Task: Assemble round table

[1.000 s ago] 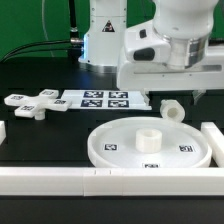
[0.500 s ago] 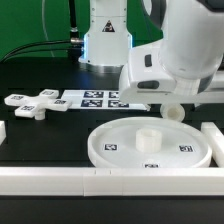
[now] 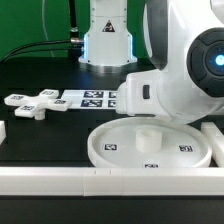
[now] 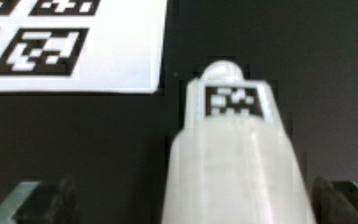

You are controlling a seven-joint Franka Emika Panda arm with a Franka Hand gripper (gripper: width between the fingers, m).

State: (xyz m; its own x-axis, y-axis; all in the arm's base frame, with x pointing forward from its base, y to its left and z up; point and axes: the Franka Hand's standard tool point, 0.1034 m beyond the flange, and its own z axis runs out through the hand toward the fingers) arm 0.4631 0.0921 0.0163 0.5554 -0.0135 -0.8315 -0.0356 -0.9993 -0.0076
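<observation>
The large round rimmed disc lies flat near the front, with a small raised hub at its middle and tags on its face. The cross-shaped piece lies at the exterior view's left. The stubby cylinder post lies on its side on the black table, tag up. In the exterior view the arm hides it. My gripper is open and straddles the post. One dark finger shows on each side, with a gap to the post.
The marker board lies behind the disc and shows in the wrist view beside the post. Long white bars border the table at the front and the exterior view's right. The robot base stands at the back.
The arm has come down and toward the camera over the post. It now fills the exterior view's right and hides the post, which showed before.
</observation>
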